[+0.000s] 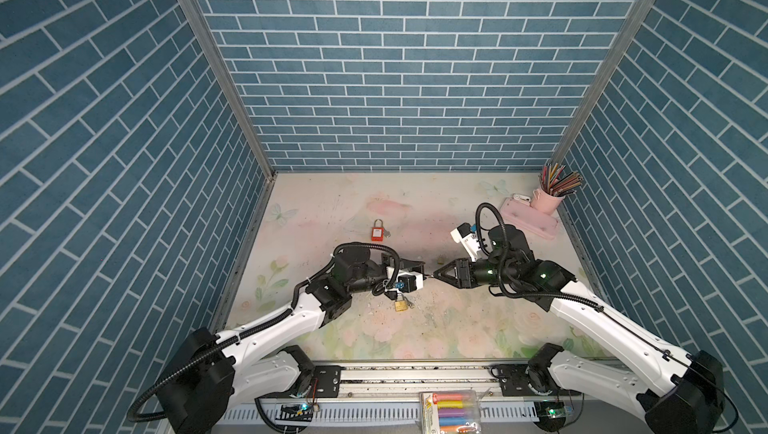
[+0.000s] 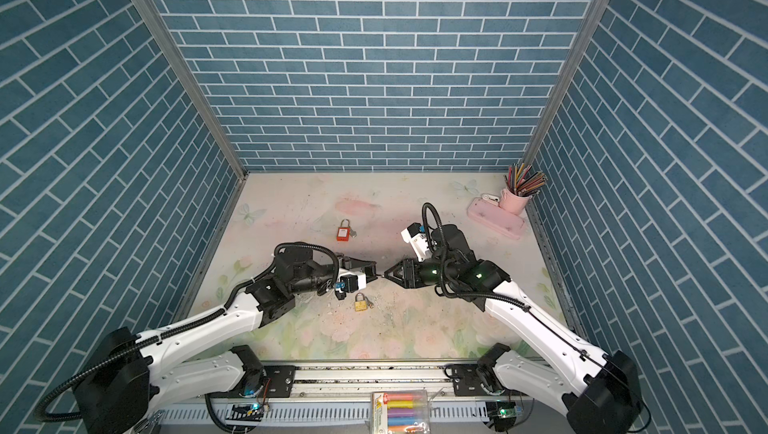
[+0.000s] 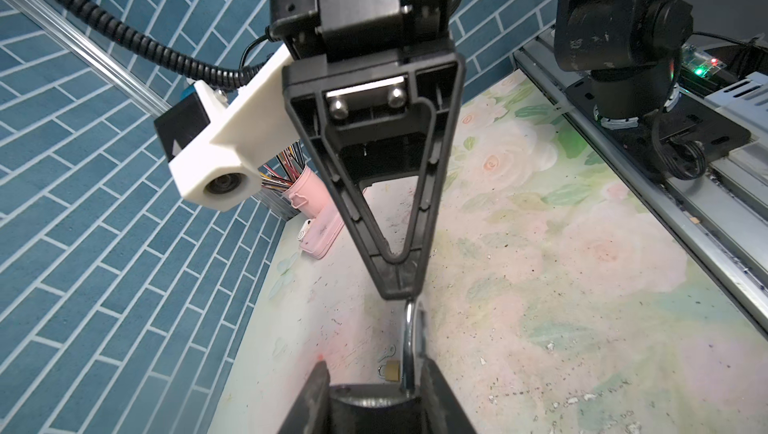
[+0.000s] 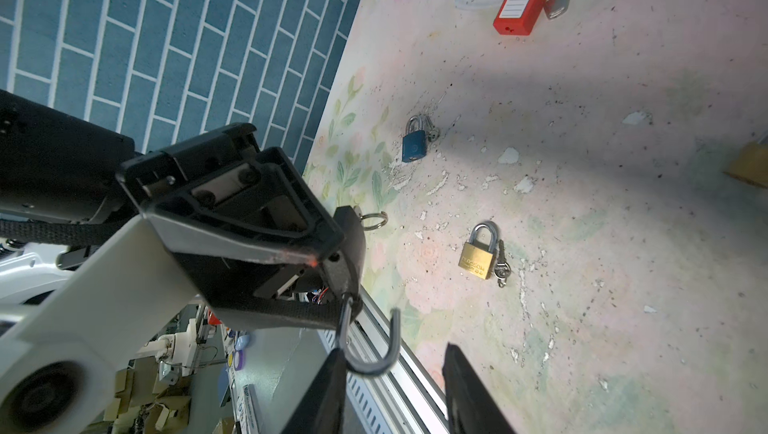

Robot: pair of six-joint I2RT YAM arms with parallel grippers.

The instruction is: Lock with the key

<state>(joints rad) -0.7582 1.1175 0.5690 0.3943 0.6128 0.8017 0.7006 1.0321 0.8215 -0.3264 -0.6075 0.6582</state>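
Brass comes first from the base rail: a brass padlock (image 1: pixel 400 306) lies flat on the table (image 1: pixel 478 328) with a small key (image 4: pixel 501 270) beside it. Neither arm touches it, and it appears to be no part of the step in hand.

Just beyond it, above the middle of the table, the two grippers meet tip to tip. The left gripper (image 3: pixel 374 373) is clamped on the black padlock (image 4: pixel 349 240) and holds it clear of the table, with the shackle (image 4: pixel 370 367) pointing at the opposite arm. The right gripper (image 4: pixel 392 351) stands part-open with the bend of the shackle between its fingers. One finger touches the bend; the other stands apart from it.

Condition of the lock — the body is dark and compact and the shackle steel-grey. One leg is seated in the body; the other is free and out of its hole, so the lock is open. A key ring (image 4: pixel 375 220) shows just beside the body. Whether a key sits in the keyhole cannot be told.

Progress, as a judgement: pick-up and presentation are done. Remaining — seat the free leg, then turn the key.

Farther back, a red padlock (image 1: pixel 377 233) lies untouched.
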